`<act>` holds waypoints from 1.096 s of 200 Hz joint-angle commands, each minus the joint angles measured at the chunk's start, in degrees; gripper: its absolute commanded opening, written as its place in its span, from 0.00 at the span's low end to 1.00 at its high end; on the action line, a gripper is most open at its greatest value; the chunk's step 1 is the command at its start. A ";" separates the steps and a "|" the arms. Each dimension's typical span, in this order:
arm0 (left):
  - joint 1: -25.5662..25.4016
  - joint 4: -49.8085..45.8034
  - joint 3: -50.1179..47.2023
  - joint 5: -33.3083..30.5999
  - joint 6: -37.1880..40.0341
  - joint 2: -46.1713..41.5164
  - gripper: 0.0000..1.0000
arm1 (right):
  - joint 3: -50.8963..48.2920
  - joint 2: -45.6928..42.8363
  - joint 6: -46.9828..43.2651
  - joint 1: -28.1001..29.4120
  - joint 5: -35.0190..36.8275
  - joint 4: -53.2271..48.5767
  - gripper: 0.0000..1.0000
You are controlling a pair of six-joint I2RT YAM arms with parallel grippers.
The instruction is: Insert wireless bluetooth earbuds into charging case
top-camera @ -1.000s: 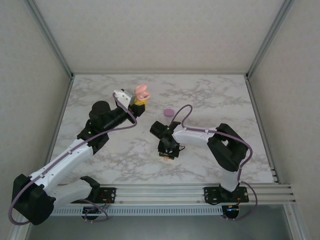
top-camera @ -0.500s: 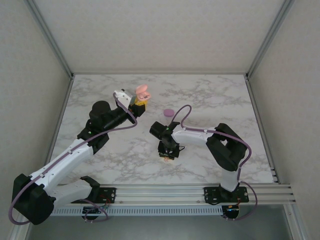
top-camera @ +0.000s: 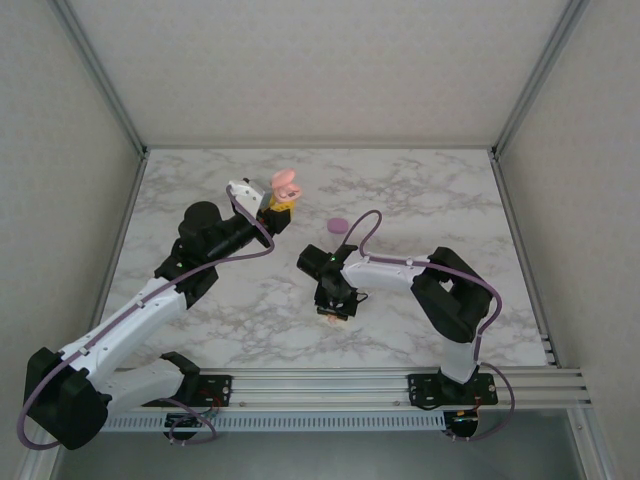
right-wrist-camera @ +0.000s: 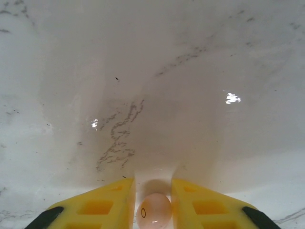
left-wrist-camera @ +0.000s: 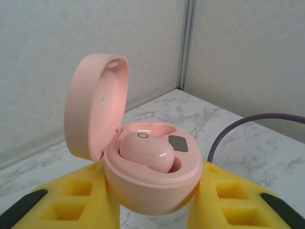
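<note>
My left gripper (left-wrist-camera: 151,202) is shut on a pink charging case (left-wrist-camera: 143,183), held up off the table with its lid (left-wrist-camera: 93,105) hinged open. One pink earbud (left-wrist-camera: 145,150) lies in the case's well. From above, the case (top-camera: 284,186) sits at the tip of the left gripper (top-camera: 275,207), back left of centre. My right gripper (right-wrist-camera: 152,193) points straight down at the marble, its yellow fingers (right-wrist-camera: 112,202) closed on a second pink earbud (right-wrist-camera: 155,212) just above the surface. In the top view the right gripper (top-camera: 334,310) is near the table's middle.
A small rounded purple object (top-camera: 337,225) lies on the marble table (top-camera: 440,200) between the two arms, behind the right gripper. Metal posts and white walls bound the table on three sides. The right arm's purple cable (left-wrist-camera: 257,121) arcs nearby.
The right wrist has crept slightly to the left over the table. The left arm and the open case have not moved.
</note>
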 commanded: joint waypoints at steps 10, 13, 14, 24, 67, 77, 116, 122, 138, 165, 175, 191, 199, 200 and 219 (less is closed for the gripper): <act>0.59 -0.22 1.20 0.76 -0.28 -0.08 0.24 | 0.72 0.55 1.39 1.86 -1.26 -2.77 0.26; 0.60 -0.24 1.20 0.73 -0.22 -0.08 0.24 | 0.72 0.44 1.45 1.91 -1.17 -2.84 0.26; 0.62 -0.25 1.20 0.73 -0.25 -0.10 0.24 | 0.72 0.41 1.44 1.92 -1.09 -2.82 0.26; 0.55 -0.25 1.20 0.64 -0.25 -0.13 0.25 | 0.72 0.28 1.47 1.91 -0.63 -2.59 0.26; 0.49 -0.20 1.29 0.91 -0.20 0.06 0.24 | 0.48 1.44 1.17 1.92 -1.02 -1.79 0.19; 0.55 -0.28 1.29 0.82 -0.22 0.05 0.24 | 0.44 0.83 1.09 1.86 -0.69 -1.65 0.18; 0.66 -0.08 1.15 1.00 -0.55 0.25 0.24 | 1.40 -5.99 -3.14 0.51 2.10 -0.86 0.18; 0.66 0.13 1.11 1.19 -0.62 0.31 0.24 | 1.49 -7.90 -4.48 -0.32 2.39 -0.55 0.18; 0.63 0.68 1.02 2.38 -0.86 0.79 0.24 | 1.82 -14.16 -8.74 -3.32 2.50 0.75 0.18; 0.83 2.69 0.85 6.63 -1.36 2.12 0.25 | 2.47 -24.61 -18.97 -10.79 -5.34 7.64 0.20; 0.73 3.91 0.76 9.05 -1.57 3.05 0.25 | 4.20 -27.16 -22.11 -12.92 -8.83 8.95 0.20; 0.81 5.96 1.14 14.02 -2.11 5.00 0.25 | 9.15 -28.89 -26.98 -17.60 -15.68 9.48 0.20; 0.73 7.15 1.44 16.52 -2.55 5.92 0.25 | 11.95 -28.87 -29.14 -18.77 -18.66 9.04 0.20; 0.72 7.27 1.49 16.84 -2.60 6.15 0.25 | 12.35 -28.88 -29.41 -18.88 -19.06 9.01 0.20; 0.51 7.71 3.01 21.65 -2.41 8.18 0.25 | 17.06 -28.40 -32.75 -20.90 -25.34 9.50 0.20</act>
